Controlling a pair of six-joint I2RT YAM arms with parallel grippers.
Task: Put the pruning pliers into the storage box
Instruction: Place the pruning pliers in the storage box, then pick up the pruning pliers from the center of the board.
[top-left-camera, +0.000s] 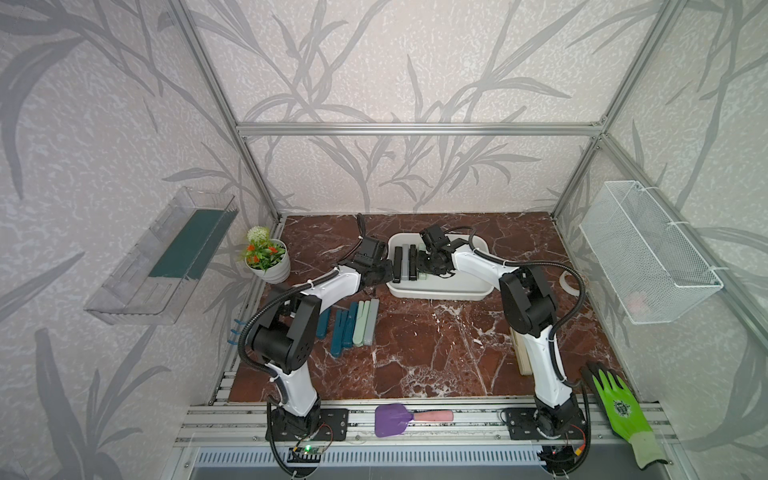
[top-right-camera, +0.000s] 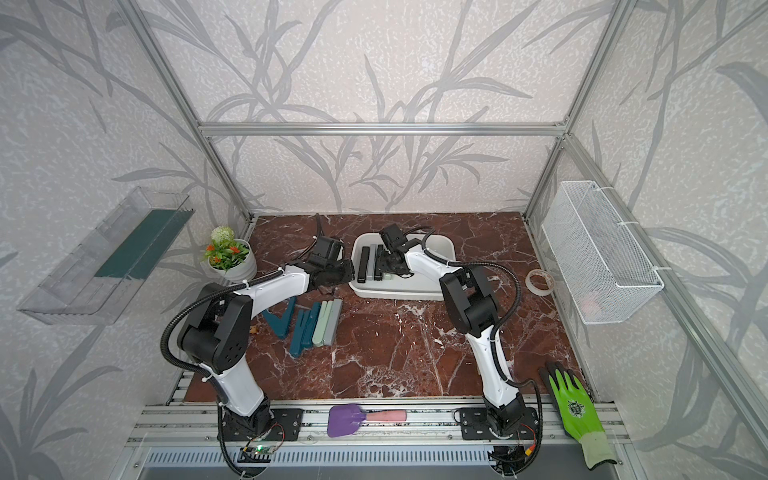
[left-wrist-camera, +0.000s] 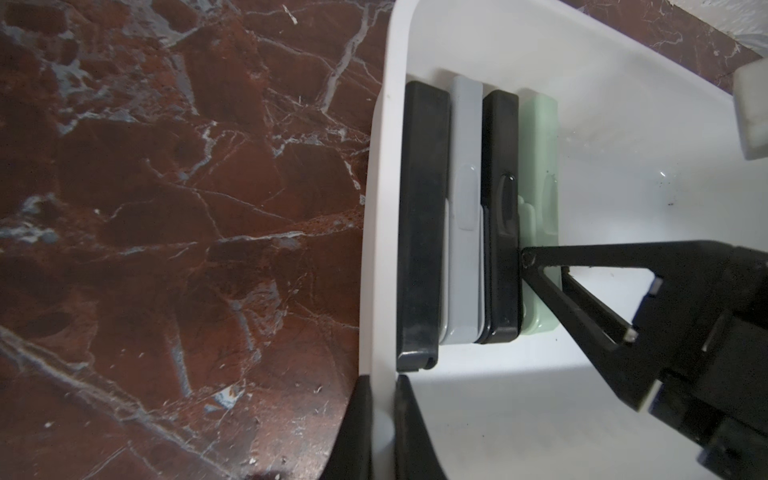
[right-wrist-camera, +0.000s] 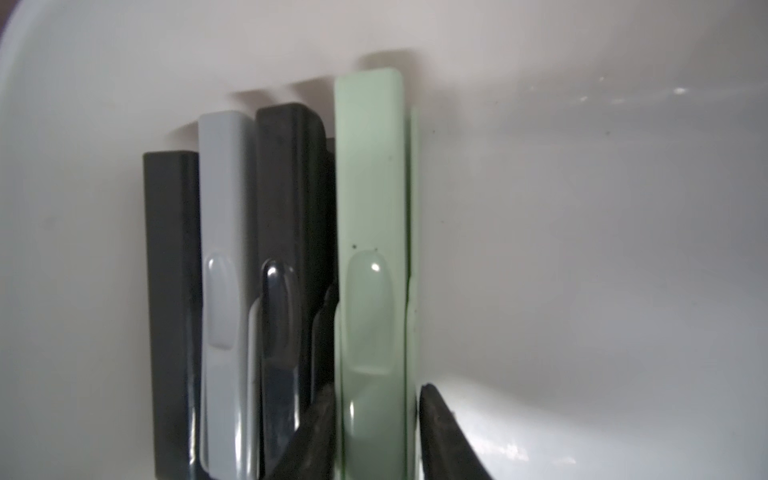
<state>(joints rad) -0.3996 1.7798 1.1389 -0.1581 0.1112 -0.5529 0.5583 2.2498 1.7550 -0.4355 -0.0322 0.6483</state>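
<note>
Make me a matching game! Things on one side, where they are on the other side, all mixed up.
Things:
1. black pliers
2. teal pliers
3. spatula
4. left claw

Places:
A. on the front rail
B. pinching the rim of the box
C. on the table
D. inside the box

Pairs: 1-D, 2-C, 3-A, 4-B
</note>
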